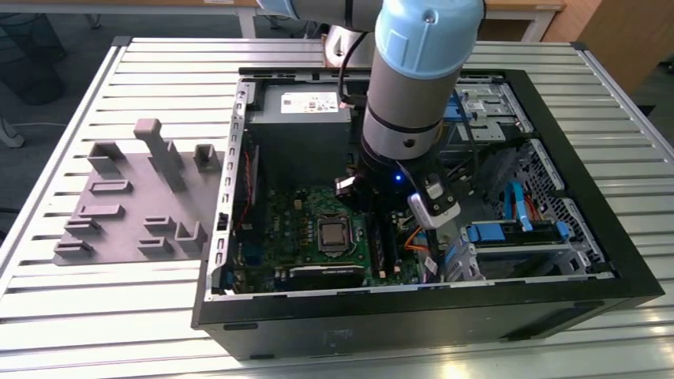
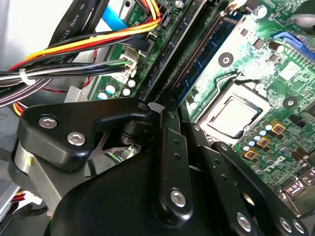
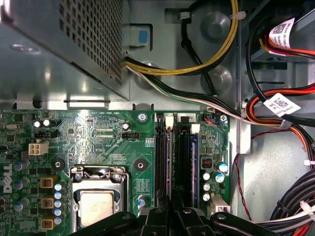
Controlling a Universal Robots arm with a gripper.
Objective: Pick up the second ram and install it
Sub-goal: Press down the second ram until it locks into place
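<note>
The second ram, a narrow blue stick with small dark chips, stands upright in the motherboard slot on the processor side. In the exterior view, my gripper reaches down inside the open computer case over the memory slots. Its black linkage comes down at the near end of that stick in both wrist views. Its tips are hidden behind the linkage. Another blue stick sits in the slot on the capacitor side.
The processor socket lies beside the slots. Bundles of coloured cables run close on the other side. The grey power supply sits in the case's far left corner. A grey holder fixture rests on the slatted table, on the exterior view's left.
</note>
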